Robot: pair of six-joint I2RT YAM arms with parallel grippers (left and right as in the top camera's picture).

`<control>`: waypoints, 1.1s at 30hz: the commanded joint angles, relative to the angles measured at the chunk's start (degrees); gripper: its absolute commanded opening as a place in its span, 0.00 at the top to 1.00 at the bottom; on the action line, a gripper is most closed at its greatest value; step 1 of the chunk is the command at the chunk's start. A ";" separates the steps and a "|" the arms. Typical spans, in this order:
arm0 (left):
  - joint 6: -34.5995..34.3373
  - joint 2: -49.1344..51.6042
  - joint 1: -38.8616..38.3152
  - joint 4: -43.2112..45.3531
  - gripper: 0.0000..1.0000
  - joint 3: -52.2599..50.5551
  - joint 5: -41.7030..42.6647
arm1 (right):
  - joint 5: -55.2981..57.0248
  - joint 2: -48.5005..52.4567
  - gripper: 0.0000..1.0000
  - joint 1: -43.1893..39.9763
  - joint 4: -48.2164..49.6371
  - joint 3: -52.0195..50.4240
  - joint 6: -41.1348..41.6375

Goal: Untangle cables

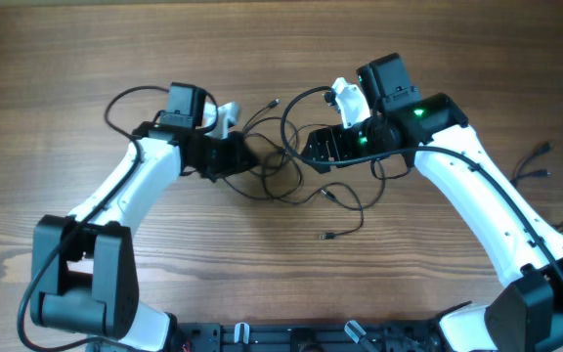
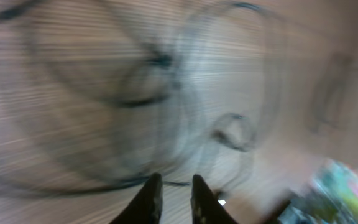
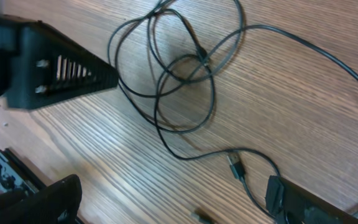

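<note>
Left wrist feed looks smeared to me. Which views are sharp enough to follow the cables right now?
Left wrist view: heavy motion blur, the cables are smeared streaks; only the fingers of the left gripper look fairly crisp. Right wrist view: sharp, loops and a plug readable. Overhead view: sharp, evenly lit, no glare.

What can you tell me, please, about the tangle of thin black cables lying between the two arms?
The thin black cables look flexible and form several overlapping loops that cross one another, lying flat on the wooden table. One strand ends in a small dark plug. The left gripper sits at their edge; whether it grips them is unclear.
</note>
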 commanded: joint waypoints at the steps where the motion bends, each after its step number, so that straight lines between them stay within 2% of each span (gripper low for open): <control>1: -5.79 -0.92 4.72 -2.93 0.83 0.26 -17.86 | -1.49 1.40 0.04 1.97 1.62 0.42 0.42; 4: -5.77 -0.92 9.38 -3.98 0.76 0.26 -17.79 | 0.76 1.42 0.05 3.43 3.65 0.42 6.19; 7: -5.77 -0.92 13.73 -5.42 0.63 0.26 -17.59 | 0.92 1.55 0.08 4.76 6.64 0.09 13.11; 10: -5.75 -0.92 17.40 -7.37 0.58 0.26 -17.59 | 0.92 2.27 0.08 6.75 9.92 -0.72 19.54; 13: -5.75 -0.92 19.63 -8.94 0.54 0.22 -17.59 | 0.96 4.31 0.08 9.27 11.17 -0.72 22.45; 16: -5.75 -0.92 20.46 -9.88 0.52 0.17 -17.62 | 1.16 7.48 0.12 11.61 11.04 -0.72 27.21; 18: -5.75 -0.92 20.35 -9.97 0.52 0.15 -17.59 | 1.64 10.08 0.18 12.96 10.38 -0.72 34.36; 21: -5.75 -0.92 20.11 -10.21 0.52 0.15 -17.59 | 2.32 13.73 0.18 14.71 10.84 -0.72 44.04; 28: -5.73 -0.92 20.09 -11.82 0.54 0.15 -17.62 | 7.32 20.17 0.18 17.00 13.81 -0.72 56.94; 31: -5.73 -0.92 20.09 -12.02 0.55 0.15 -17.59 | 7.34 21.64 0.28 17.00 14.60 -0.72 62.23; 33: -5.75 -0.92 20.09 -12.04 0.55 0.15 -17.62 | 7.48 22.36 0.29 17.00 15.76 -0.72 63.36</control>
